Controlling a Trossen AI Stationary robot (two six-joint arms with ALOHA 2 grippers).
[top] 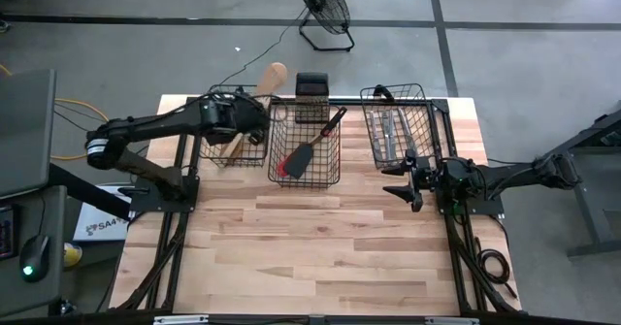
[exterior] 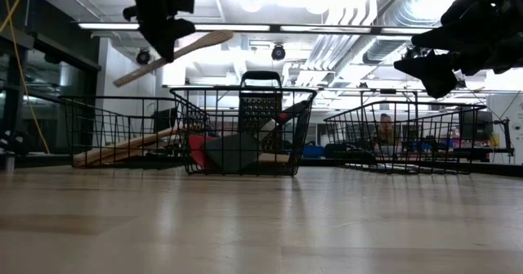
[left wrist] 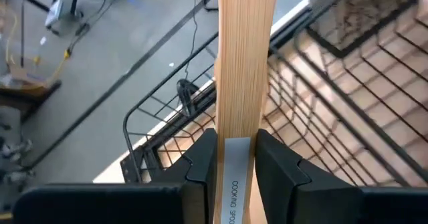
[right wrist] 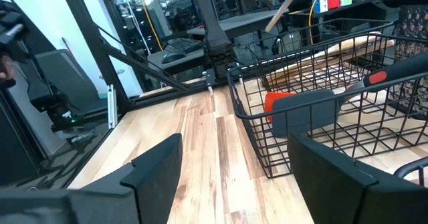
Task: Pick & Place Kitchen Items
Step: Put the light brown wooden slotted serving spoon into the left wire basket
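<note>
Wooden table point(top: 320, 257), three wire baskets point(top: 304, 146); left end effector point(left wrist: 235, 158) clamped on one wooden spoon point(top: 262, 90), right end effector point(right wrist: 231, 164) apart.

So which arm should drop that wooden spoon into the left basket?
Left. Its gripper already clamps the wooden spoon above the left basket; the right gripper hangs open and empty by the right basket.

Left gripper point(top: 254, 112) raised, clamped shut; right gripper point(top: 406, 178) raised, fingers apart.
</note>
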